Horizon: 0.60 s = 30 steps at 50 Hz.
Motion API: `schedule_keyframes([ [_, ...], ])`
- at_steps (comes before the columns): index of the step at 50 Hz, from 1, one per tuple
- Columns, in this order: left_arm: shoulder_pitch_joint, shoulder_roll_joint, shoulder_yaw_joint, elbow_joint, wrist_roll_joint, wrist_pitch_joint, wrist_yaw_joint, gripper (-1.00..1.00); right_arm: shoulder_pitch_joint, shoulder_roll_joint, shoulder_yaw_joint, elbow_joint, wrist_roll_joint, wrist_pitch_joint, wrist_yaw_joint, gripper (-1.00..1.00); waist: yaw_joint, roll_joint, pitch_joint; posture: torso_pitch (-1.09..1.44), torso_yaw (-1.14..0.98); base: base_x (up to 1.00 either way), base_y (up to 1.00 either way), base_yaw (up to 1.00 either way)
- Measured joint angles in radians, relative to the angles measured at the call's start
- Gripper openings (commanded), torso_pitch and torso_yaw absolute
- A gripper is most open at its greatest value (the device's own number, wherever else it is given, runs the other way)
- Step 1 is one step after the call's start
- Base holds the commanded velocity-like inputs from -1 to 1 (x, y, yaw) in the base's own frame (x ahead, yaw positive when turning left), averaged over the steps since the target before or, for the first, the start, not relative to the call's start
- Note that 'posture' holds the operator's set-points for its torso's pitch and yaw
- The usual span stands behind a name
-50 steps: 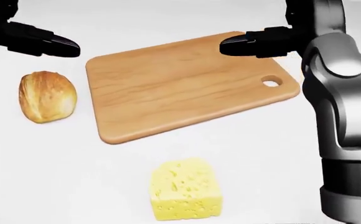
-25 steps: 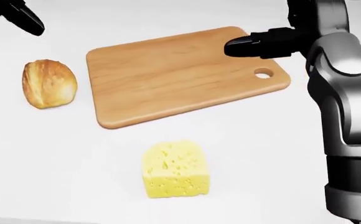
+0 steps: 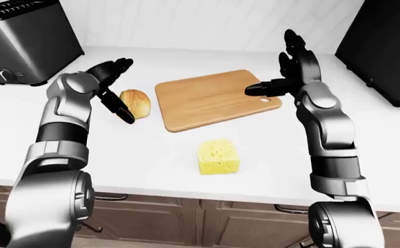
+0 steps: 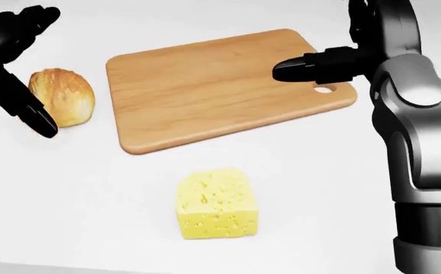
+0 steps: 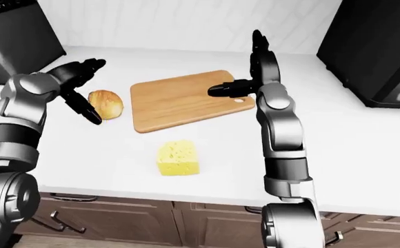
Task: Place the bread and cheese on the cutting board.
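Left hand [image 4: 15, 68] open, fingers spread just beside the bread [image 4: 61, 97]; close evenly round its middle, then lift to the cutting board [image 4: 205, 85]. Right hand [image 3: 290, 72] hangs open, empty.

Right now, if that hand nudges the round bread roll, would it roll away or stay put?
The bread looks rounded and egg-shaped, so a sideways nudge would probably make it rock or roll. The open left hand flanks it without gripping. Its crusty look suggests it would hold shape when squeezed.

A golden crusty bread roll [image 4: 61, 96] lies left of the bare wooden cutting board [image 4: 205, 85] (handle hole at right); a holey yellow cheese block [image 4: 216, 203] sits below it.
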Motion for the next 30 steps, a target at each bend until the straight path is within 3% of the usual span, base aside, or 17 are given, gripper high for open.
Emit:
schedule_keyframes([
  [30, 0.038, -0.047, -0.010, -0.037, -0.020, -0.006, 0.008, 1.00, 0.034, 0.018, 0.004, -0.019, -0.014, -0.017, 0.006, 1.00, -0.001, 0.004, -0.004, 0.00, 0.00, 0.00, 0.00, 0.00],
])
